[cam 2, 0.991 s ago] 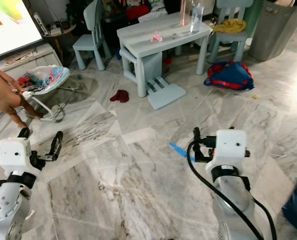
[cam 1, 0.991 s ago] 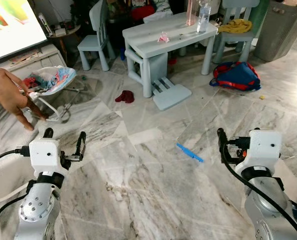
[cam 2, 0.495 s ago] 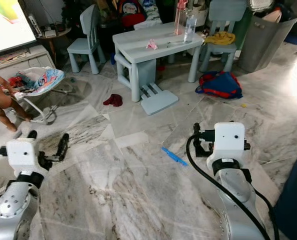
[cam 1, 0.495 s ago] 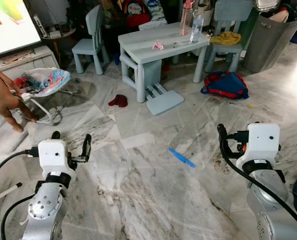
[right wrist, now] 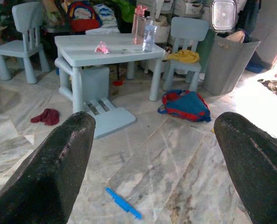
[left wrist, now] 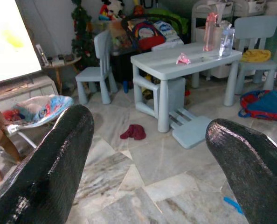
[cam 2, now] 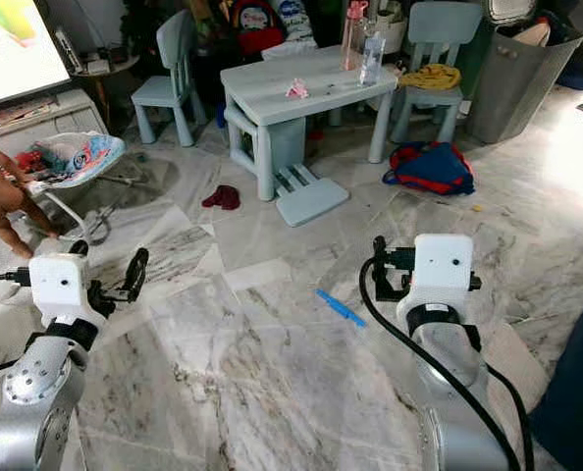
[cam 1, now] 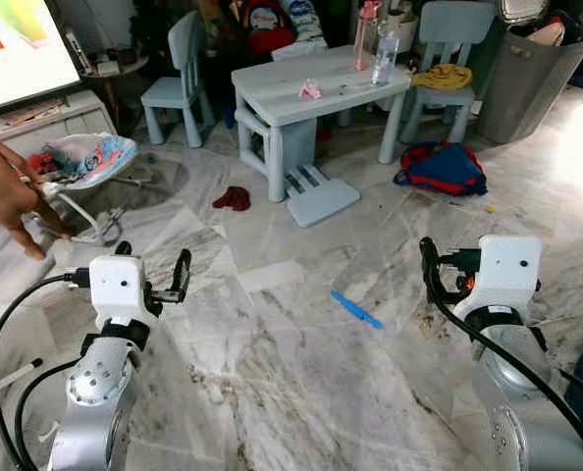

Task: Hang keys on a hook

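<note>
Both the left gripper and the right gripper are held spread apart, grasping nothing, above the marble floor. A blue strip is seen between them, nearer than the pale-blue table. Keys cannot be made out.

Open marble floor ahead; blue stick lies between; table beyond.

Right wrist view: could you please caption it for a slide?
Open right gripper faces a blue table, backpack and blue stick on marble floor.
</note>
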You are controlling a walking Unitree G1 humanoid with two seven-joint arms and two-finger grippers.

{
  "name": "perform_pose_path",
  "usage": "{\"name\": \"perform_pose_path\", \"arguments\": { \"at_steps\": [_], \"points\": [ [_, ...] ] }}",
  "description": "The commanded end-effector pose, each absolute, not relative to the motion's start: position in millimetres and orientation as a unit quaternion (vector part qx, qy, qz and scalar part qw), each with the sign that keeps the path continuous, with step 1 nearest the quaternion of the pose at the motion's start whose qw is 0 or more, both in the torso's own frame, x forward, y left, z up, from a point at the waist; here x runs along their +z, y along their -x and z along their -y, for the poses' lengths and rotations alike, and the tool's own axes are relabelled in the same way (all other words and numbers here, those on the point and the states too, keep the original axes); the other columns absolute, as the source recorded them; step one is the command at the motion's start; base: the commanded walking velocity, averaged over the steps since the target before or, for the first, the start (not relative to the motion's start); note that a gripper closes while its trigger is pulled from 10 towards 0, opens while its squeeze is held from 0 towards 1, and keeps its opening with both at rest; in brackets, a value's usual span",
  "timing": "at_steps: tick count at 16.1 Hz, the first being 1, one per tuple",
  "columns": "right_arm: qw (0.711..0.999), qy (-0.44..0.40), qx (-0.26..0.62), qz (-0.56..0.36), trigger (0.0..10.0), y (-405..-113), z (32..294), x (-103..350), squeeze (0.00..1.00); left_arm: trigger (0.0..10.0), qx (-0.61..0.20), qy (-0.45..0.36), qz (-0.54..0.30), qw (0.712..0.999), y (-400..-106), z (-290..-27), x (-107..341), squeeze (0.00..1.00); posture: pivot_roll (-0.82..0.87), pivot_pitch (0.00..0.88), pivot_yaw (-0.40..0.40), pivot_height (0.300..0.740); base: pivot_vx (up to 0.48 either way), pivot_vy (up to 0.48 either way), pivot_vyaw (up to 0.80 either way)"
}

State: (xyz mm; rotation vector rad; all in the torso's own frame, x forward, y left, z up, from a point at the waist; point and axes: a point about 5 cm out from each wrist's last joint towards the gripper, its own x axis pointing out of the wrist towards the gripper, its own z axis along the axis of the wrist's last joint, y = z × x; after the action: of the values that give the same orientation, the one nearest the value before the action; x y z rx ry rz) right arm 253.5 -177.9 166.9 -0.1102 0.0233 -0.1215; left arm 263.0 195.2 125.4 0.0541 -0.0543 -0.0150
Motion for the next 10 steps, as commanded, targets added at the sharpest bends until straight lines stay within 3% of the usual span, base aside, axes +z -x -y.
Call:
{"name": "perform_pose_path", "arguments": {
  "at_steps": [1,10],
  "points": [
    [0.996,0.052,-0.072,-0.019,10.0,-252.6,180.9,164.1,0.00,10.0,-0.011,-0.029,0.027,0.999,-264.4,-193.7,126.3,0.00,-0.10,0.071,0.033,0.740,0.000,0.000,0.00],
    [0.997,0.051,-0.058,-0.020,10.0,-247.7,181.6,161.4,0.00,10.0,-0.017,-0.041,0.030,0.999,-263.7,-190.9,127.5,0.00,-0.09,0.074,0.050,0.740,0.000,0.000,0.00]
  ]
}}
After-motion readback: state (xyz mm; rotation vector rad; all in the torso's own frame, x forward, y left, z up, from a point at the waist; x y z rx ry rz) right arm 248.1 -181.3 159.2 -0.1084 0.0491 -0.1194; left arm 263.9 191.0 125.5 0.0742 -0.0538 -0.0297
